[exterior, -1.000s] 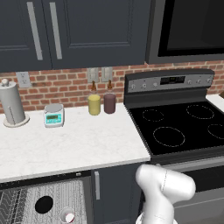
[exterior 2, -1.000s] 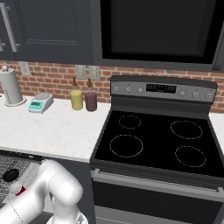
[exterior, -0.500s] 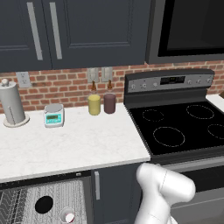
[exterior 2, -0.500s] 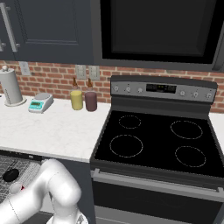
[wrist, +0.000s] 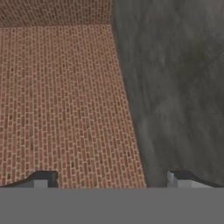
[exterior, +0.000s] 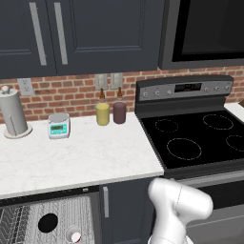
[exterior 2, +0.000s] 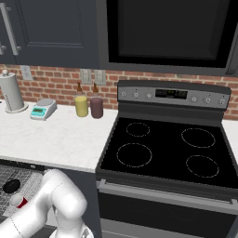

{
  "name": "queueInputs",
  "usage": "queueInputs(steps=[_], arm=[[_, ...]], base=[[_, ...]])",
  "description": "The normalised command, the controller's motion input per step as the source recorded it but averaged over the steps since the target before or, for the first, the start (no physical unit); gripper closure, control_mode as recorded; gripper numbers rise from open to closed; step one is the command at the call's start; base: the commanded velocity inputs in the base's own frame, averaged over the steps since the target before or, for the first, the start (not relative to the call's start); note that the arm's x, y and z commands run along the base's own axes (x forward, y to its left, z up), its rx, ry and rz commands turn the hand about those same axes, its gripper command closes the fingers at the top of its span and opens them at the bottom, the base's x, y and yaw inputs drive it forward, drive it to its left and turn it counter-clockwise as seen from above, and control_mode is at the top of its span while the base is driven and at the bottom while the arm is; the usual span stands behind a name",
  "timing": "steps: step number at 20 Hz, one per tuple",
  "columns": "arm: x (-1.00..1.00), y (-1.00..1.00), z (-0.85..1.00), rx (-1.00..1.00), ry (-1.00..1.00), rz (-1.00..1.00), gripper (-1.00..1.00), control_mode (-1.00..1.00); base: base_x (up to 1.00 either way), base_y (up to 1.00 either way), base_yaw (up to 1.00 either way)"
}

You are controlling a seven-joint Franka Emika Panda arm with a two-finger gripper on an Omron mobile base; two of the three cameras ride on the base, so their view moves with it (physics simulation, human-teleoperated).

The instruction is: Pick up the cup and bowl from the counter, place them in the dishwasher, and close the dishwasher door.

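1. Nothing has shifted over the last second: cup point(exterior: 73, 235) and bowl point(exterior: 47, 222) sit on the rack of the dishwasher point(exterior: 71, 212), below the table point(exterior: 81, 159).
2. The hand point(wrist: 112, 179) stays released, empty.
3. Only closing the door looks left.

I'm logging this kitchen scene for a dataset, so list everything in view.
cup: 1, red, white inside, in dishwasher rack
bowl: 1, black, in rack beside cup
dishwasher: 1, grey wire rack, under counter, open
counter: 1, white marbled
canisters: 2, yellow and maroon, by brick wall
scale: 1, white and teal, on counter
paper towel holder: 1, white, counter's left
stove: 1, black, right of counter
gripper: 1, dark tips, open, empty
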Motion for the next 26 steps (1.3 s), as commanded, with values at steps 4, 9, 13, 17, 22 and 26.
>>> queueInputs(steps=[4, 9, 13, 17, 22, 26], arm=[[1.00, -0.80, -0.65, 0.00, 0.00, -0.22, -1.00, -1.00], [1.00, -0.53, -0.73, -0.03, 0.00, -0.29, -1.00, -1.00], [1.00, -0.45, -0.67, -0.03, 0.00, -0.30, -1.00, -1.00], [1.00, -0.41, -0.63, 0.00, 0.02, -0.27, -1.00, -1.00], [1.00, -0.22, -0.47, 0.00, 0.02, -0.21, -1.00, -1.00], [1.00, -0.03, -0.33, 0.00, 0.00, -0.12, -1.00, -1.00]], base=[[0.00, 0.00, 0.00], [0.00, 0.00, 0.00], [0.00, 0.00, 0.00], [0.00, 0.00, 0.00], [0.00, 0.00, 0.00], [0.00, 0.00, 0.00]])
